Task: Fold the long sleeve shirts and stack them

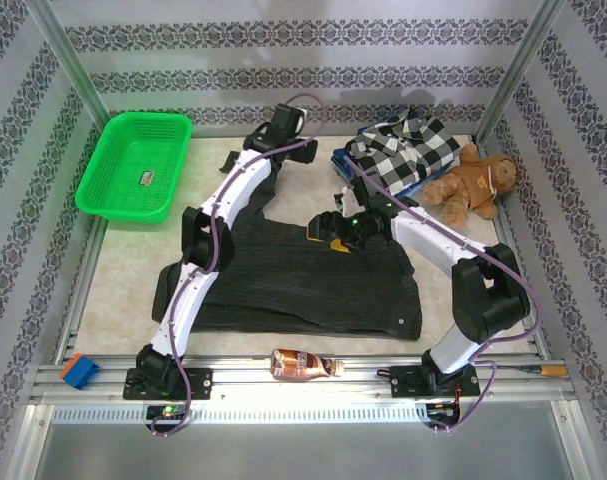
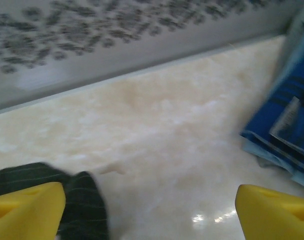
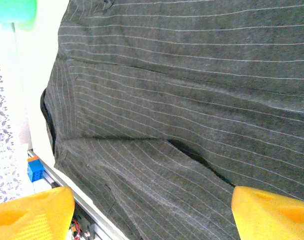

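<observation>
- Shirt (image 1: pixel 313 280), top view: spread flat, long axis left-to-right; right gripper (image 1: pixel 330 233) is poised over its far edge.
- Left wrist: left gripper (image 2: pixel 152 212) is held wide open, empty; sleeve (image 2: pixel 84 200) lies just beside one finger.
- Right wrist: jaws are spread wide, empty, above shirt.

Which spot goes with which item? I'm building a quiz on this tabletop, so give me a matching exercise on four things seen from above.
Things:
1 green basket
2 teddy bear
3 pinstriped charcoal shirt
4 bottle

Places:
A near edge, centre
B far left
C far right, beside the checked shirt
D spread across the middle

Pairs: 1-B, 2-C, 3-D, 4-A
</observation>
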### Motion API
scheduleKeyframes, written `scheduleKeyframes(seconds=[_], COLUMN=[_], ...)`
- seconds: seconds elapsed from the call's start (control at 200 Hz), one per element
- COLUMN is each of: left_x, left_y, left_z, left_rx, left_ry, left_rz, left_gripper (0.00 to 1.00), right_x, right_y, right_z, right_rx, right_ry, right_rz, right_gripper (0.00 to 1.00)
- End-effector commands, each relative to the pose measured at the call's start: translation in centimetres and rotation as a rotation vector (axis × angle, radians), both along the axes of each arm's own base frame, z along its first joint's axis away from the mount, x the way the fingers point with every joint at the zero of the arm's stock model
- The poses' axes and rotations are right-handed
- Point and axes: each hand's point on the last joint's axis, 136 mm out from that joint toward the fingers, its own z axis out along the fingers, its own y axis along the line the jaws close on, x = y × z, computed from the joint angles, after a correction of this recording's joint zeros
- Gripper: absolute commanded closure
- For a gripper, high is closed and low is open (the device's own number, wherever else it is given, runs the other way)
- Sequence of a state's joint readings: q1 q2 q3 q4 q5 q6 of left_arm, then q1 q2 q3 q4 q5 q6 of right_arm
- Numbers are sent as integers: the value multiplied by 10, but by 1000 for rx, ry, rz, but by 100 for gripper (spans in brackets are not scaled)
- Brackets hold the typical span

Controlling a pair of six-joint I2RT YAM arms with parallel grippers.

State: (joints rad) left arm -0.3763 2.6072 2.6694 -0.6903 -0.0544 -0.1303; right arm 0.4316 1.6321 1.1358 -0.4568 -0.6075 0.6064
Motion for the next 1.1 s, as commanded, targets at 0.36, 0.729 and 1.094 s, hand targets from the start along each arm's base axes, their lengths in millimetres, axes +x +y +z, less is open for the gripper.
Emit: scheduleKeyframes(seconds=[0.36,0.729,1.094], left_x=[-186,-333,-348], left_y=[153,187,159], left_z=[-66,-153,-98], left_rx=[-229,-218,-424], left_ry=[498,728,575], left_rz=[385,663,587], left_gripper=[20,28,22], right_x=[21,-27,-33], right_y=[-41,-100,-98], right_z=[-66,-108,-79], right_rx=[-515,-787,-705], right_ry=[13,115,35], right_rz=[-98,-122,-161], right_gripper=[19,22,20])
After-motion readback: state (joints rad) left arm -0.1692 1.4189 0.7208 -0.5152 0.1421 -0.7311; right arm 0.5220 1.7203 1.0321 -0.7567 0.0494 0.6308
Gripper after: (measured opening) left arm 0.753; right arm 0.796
